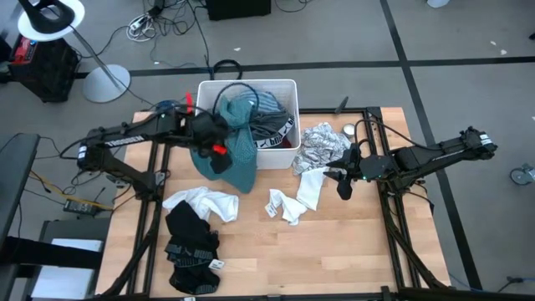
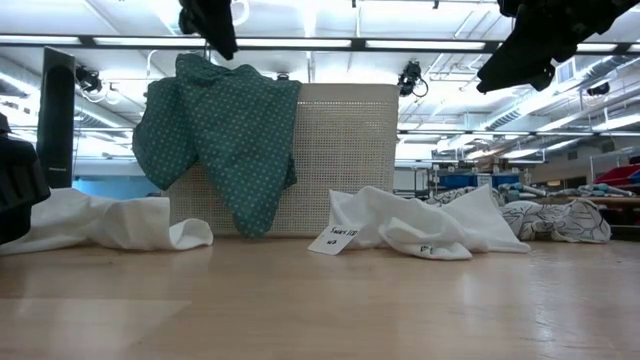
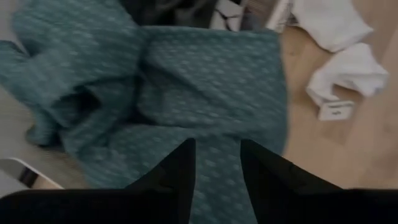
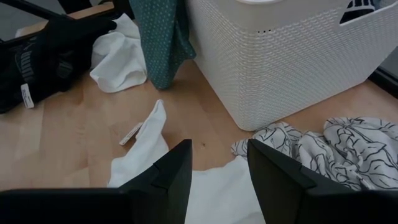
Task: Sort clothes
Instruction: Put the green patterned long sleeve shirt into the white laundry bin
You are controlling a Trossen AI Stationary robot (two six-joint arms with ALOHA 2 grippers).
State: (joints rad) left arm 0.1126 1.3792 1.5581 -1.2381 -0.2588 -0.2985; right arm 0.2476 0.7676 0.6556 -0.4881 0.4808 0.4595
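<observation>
A teal dotted garment (image 1: pixel 238 159) hangs below my left gripper (image 1: pixel 216 144), over the rim at the near left corner of the white tub (image 1: pixel 284 88). In the low view it falls in front of the tub (image 2: pixel 340 160) below the gripper (image 2: pixel 213 35). Striped and grey clothes (image 1: pixel 267 113) lie in the tub. My right gripper (image 1: pixel 343 186) stands open, well above a white garment (image 4: pixel 149 155) on the table, touching nothing. A white-grey patterned garment (image 1: pixel 322 146) lies right of the tub. Another white garment (image 1: pixel 205 201) and a black one (image 1: pixel 188 242) lie at the near left. My left gripper is part open above the teal garment (image 3: pixel 217 155) with nothing between its two fingers, coming slanting down from above. The cloth hangs slack below the fingers; one upper part (image 2: pixel 285 90) lies at the tub's rim, and its lower tip (image 2: pixel 250 228) is near the table.
The tub stands at the table's far middle. Bare wood (image 1: pixel 334 251) shows along the near right of the table. Small labels (image 2: pixel 333 240) stick out from the white clothes. The room's floor with cables and a lamp stand (image 1: pixel 104 79) lies beyond the far edge.
</observation>
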